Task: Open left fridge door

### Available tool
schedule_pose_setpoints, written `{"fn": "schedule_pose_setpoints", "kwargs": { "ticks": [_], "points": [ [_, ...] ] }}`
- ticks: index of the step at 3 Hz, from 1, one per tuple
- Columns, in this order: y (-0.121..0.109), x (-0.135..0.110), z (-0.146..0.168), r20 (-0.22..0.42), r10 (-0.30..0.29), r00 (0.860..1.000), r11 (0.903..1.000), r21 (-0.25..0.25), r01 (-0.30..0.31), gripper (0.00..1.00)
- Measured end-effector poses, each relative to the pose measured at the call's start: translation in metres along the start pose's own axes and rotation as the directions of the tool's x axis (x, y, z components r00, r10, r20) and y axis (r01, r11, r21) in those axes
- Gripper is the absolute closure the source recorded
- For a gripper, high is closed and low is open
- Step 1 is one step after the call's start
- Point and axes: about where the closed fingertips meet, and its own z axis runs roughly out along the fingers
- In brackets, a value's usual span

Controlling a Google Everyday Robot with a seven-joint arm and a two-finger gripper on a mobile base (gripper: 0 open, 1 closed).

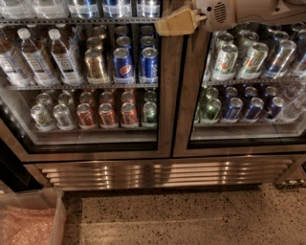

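Note:
The left fridge door (165,110) is a glass pane in a brushed steel frame and fills the left half of the camera view. It sits flush with its twin. Water bottles (36,57) and Pepsi cans (123,64) show through it. My gripper (173,22), tan at the end of a white arm (248,12), reaches in from the upper right. It is at the top of the steel strip where the two doors meet, over the left door's right edge. No handle shows.
The right door (184,110) shows green-and-white cans (224,62). A steel vent grille (162,173) runs below both doors. A speckled floor (191,215) lies in front. A clear bin (28,220) with pink filling stands at the bottom left.

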Motion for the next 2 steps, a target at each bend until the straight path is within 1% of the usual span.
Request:
{"fn": "schedule_pose_setpoints", "kwargs": {
  "ticks": [1, 2],
  "points": [
    [-0.0013, 0.0005, -0.0010, 0.000, 0.000, 1.000, 1.0000, 0.000, 0.000, 0.56],
    [-0.0038, 0.0023, -0.0023, -0.008, 0.002, 1.000, 1.0000, -0.001, -0.002, 0.56]
  ]
}}
